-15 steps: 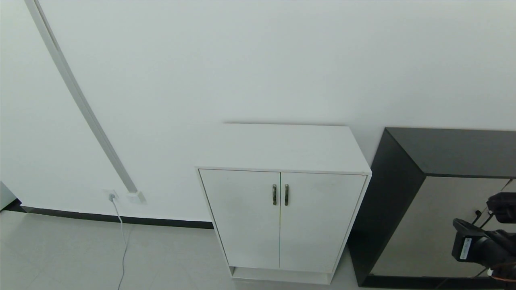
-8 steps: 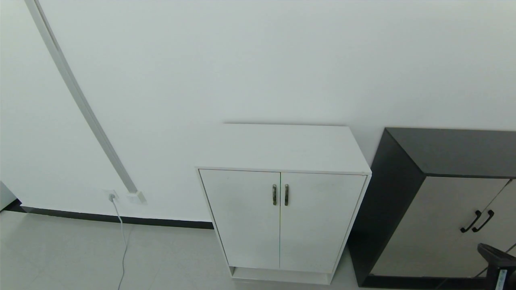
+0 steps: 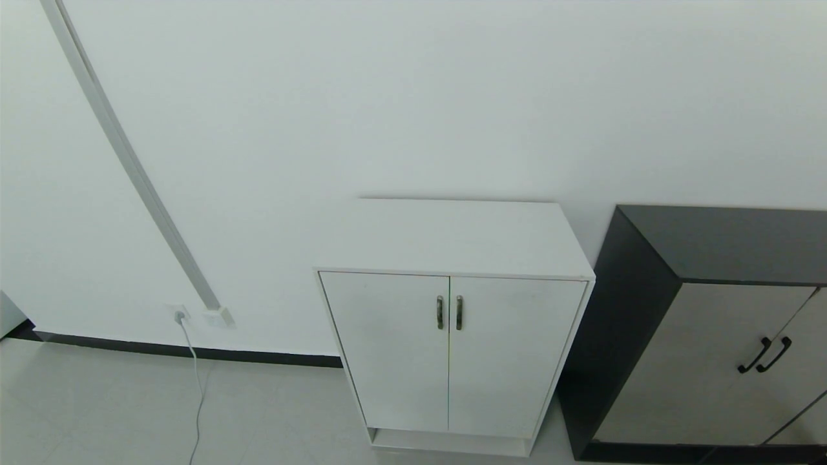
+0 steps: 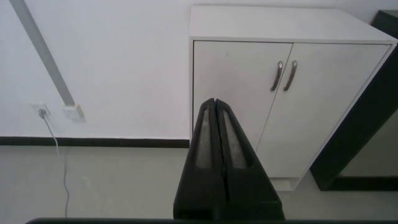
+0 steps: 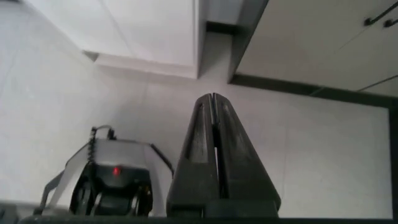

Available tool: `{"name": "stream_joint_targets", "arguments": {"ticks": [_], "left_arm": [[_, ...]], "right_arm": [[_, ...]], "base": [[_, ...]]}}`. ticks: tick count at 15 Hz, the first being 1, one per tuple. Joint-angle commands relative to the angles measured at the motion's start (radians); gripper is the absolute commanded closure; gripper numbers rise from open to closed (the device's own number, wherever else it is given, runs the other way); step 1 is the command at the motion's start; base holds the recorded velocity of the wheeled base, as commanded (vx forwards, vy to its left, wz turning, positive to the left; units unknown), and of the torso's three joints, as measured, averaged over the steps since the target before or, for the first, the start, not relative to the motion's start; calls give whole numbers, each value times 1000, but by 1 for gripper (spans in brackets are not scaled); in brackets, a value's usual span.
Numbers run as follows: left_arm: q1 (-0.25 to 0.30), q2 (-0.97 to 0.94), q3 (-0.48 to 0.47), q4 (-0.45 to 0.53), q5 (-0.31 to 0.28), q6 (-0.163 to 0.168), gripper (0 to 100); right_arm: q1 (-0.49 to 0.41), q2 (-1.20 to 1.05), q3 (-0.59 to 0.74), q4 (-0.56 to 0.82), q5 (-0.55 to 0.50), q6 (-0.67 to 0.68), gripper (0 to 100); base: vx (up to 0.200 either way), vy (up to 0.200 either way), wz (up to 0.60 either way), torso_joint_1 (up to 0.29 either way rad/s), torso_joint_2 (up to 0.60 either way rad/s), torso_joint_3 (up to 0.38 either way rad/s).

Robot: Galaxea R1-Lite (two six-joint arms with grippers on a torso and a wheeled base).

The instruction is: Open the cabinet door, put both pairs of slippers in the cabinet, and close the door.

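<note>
The white cabinet (image 3: 452,310) stands against the wall with both doors closed and two dark handles (image 3: 449,312) side by side at the middle. The left wrist view shows the same cabinet (image 4: 286,93) with its handles (image 4: 284,74) ahead of my left gripper (image 4: 214,106), whose fingers are pressed together and hold nothing. My right gripper (image 5: 213,102) is shut and empty, hanging over the pale floor near the white cabinet's bottom corner (image 5: 155,59).
A black cabinet with grey doors (image 3: 704,336) and black handles (image 3: 765,354) stands right of the white one. A wall socket with a grey cable (image 3: 194,361) is at the left. A slanted cable duct (image 3: 123,155) runs up the wall. Open floor lies in front.
The right arm, seen at the lower right of the head view a second ago, dropped down and out of that view. The black cabinet's handles are now uncovered.
</note>
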Motion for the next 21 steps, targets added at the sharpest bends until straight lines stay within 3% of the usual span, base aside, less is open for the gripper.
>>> {"name": "stream_joint_targets", "arguments": {"ticks": [1,8,12,15,18,21], "left_arm": [[0,1,0,0,0,-1,100],[0,1,0,0,2,-2,100],[0,1,0,0,2,-1,100],[0,1,0,0,2,-1,100],[0,1,0,0,2,-2,100],[0,1,0,0,2,-1,100]], "right_arm": [[11,-149,0,93,27,-14,100],[77,-290,0,177,105,-22,100],[-156,-421,0,176,106,-22,100],[-176,-626,0,174,105,-14,100],[-176,-622,0,168,102,32,100],[-250,-718,0,168,86,18,100]], "base": [[0,0,0,0,0,0],[0,0,0,0,0,0],[0,0,0,0,0,0],[0,0,0,0,0,0],[0,0,0,0,0,0],[0,0,0,0,0,0]]}}
